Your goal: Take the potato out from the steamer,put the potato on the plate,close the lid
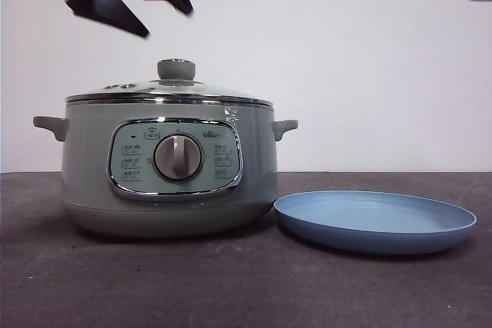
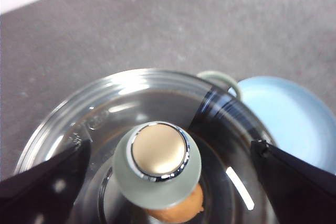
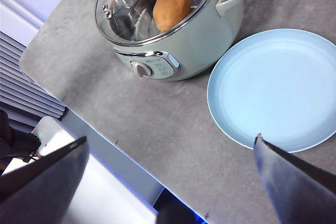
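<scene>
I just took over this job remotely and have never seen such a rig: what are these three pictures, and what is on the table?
It is a two-armed robot at a dark grey table; each arm ends in a black two-jawed pincer.

The front view looks level across the table. The other two come from cameras on the wrists.

On the table stands a round pale green electric steamer. Its glass lid with a green knob is on. Beside it lies a shallow blue plate, with nothing on it.

The left wrist view looks down at a slant on the knob: the left pincer hangs above the lid, jaws open, holding nothing. Through the glass you see the orange-brown potato inside.

The right pincer waits off to the side, open and holding nothing.
</scene>
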Controlling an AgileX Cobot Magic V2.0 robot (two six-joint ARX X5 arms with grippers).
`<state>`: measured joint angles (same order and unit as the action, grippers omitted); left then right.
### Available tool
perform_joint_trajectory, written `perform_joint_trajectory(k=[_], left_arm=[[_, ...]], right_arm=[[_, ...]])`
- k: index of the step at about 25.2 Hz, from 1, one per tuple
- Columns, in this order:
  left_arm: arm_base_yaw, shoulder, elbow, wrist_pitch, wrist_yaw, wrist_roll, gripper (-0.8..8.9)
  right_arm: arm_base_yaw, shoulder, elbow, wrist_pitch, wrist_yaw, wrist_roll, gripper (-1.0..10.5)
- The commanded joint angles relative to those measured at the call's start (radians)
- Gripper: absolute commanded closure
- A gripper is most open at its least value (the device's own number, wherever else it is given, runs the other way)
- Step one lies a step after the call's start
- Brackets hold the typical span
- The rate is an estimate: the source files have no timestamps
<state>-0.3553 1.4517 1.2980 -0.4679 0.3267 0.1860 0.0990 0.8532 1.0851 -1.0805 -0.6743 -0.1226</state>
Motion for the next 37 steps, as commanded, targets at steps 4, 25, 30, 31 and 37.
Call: perform_joint_trajectory(k=[4, 25, 30, 31, 37], left_arm=[[-0.033, 0.098, 0.001, 0.041, -0.047, 0.056, 1.22], [-0.039, 0.116, 0.001, 0.034, -0.06, 0.045, 8.22], [-0.036, 0.091, 0.007, 0.041, -0.059, 0.019, 8.22], [-0.036, 0.085, 0.011, 0.042, -0.059, 0.019, 8.22], [-0.027, -0.021, 0.02, 0.024, -0.065, 0.013, 8.22]], right_arm=[[0.002, 0.0, 0.002, 0.008, -0.005, 0.002, 3.5], [0.002, 0.0, 0.002, 0.026, -0.004, 0.003, 3.5], [0.002, 0.0, 0.002, 0.028, -0.005, 0.012, 3.5], [0.002, 0.001, 0.002, 0.03, -0.005, 0.013, 3.5], [0.003, 0.023, 0.002, 0.069, -0.006, 0.043, 3.5]])
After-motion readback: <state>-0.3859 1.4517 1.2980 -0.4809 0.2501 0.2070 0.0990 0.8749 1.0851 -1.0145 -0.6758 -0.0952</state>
